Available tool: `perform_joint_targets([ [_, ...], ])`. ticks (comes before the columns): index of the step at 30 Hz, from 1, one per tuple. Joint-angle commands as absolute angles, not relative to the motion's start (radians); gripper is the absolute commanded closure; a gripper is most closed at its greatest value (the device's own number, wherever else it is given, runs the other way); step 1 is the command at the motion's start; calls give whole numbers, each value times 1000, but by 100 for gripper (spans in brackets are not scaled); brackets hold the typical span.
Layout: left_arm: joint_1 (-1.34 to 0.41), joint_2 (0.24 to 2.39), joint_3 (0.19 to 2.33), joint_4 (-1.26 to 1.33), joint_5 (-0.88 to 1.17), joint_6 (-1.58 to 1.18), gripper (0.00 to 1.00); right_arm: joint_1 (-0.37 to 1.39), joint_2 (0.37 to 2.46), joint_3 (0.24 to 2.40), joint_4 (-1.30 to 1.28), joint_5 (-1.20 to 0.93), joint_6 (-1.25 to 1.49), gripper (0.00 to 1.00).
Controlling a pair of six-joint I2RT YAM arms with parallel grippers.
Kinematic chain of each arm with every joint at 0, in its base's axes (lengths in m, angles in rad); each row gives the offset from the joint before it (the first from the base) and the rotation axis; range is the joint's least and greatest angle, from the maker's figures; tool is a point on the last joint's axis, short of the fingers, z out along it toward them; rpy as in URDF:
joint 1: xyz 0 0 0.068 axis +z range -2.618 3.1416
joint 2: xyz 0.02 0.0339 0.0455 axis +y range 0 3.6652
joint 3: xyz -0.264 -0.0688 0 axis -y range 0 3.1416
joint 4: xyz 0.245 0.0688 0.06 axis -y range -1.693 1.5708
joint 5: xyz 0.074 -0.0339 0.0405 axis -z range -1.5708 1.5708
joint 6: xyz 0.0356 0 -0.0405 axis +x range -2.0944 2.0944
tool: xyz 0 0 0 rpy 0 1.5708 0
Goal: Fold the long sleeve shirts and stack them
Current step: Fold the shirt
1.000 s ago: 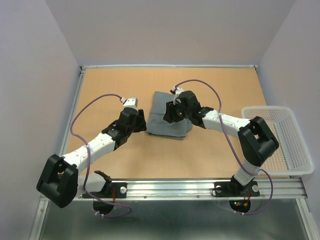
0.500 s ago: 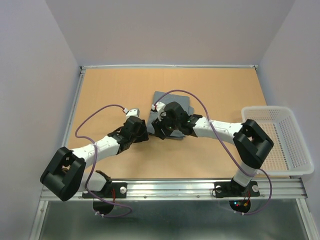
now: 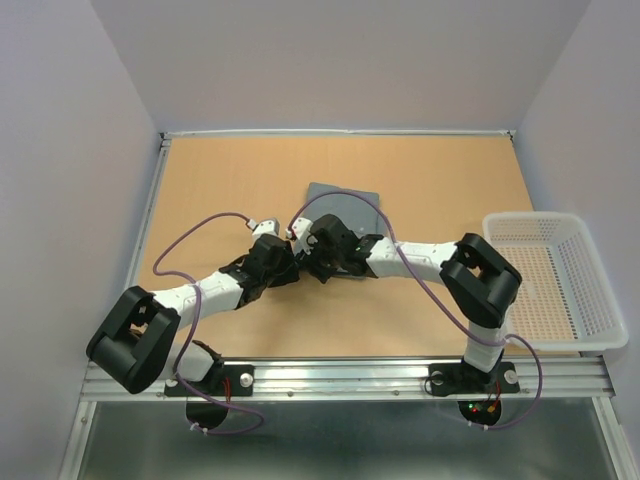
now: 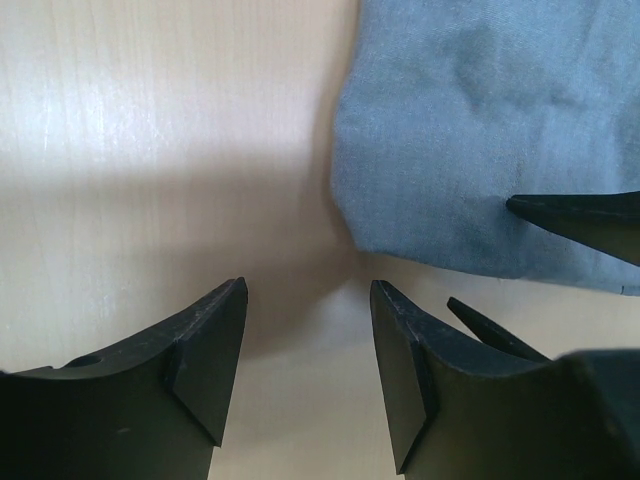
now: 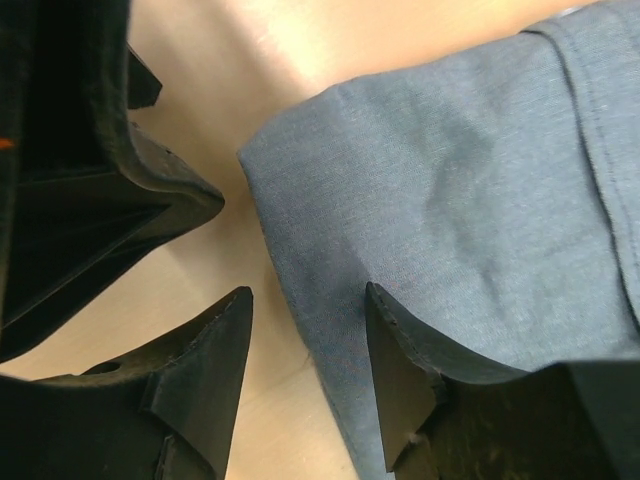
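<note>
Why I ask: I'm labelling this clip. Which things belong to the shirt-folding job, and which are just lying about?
Belongs to the job: grey shirt, folded on the table; left gripper and right gripper, both open at its corner.
Lying about: white mesh basket at the table's right edge.

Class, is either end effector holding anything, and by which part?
Nothing is held. The left end effector stands open over bare table just short of the grey shirt; the right end effector straddles the shirt's edge, jaws apart, not pinching it.
</note>
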State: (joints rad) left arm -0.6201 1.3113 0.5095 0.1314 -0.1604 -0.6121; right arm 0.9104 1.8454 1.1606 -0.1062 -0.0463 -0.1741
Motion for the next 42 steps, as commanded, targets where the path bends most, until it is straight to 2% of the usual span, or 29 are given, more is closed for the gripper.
perform_joint_targets([
  [1, -618, 1299, 480, 160, -192, -646, 37, 927, 1871, 1223, -110, -3, -216, 47],
  [4, -618, 1295, 474, 176, -189, -644, 37, 931, 1890, 1229, -109, 32, -216, 50],
  [7, -618, 1282, 462, 215, -170, -635, 37, 931, 1898, 1235, -109, 34, -207, 62],
  [8, -620, 1278, 457, 224, -164, -634, 37, 930, 1901, 1239, -109, 43, -203, 69],
  [13, -620, 1282, 453, 265, -152, -617, 37, 931, 1890, 1241, -110, 48, -172, 85],
  [14, -620, 1288, 453, 268, -152, -615, 37, 931, 1887, 1241, -110, 46, -169, 91],
  [19, -620, 1298, 457, 287, -155, -603, 37, 928, 1884, 1244, -110, 32, -155, 99],
  [23, -626, 1305, 463, 302, -161, -583, 38, 925, 1876, 1250, -114, 14, -140, 99],
  [30, -632, 1318, 469, 296, -170, -574, 39, 911, 1861, 1258, -127, 8, -117, 82],
  [33, -632, 1316, 469, 290, -175, -572, 39, 911, 1859, 1261, -132, 6, -115, 78],
  [42, -632, 1324, 466, 279, -178, -571, 39, 910, 1850, 1295, -153, 9, -112, 75],
])
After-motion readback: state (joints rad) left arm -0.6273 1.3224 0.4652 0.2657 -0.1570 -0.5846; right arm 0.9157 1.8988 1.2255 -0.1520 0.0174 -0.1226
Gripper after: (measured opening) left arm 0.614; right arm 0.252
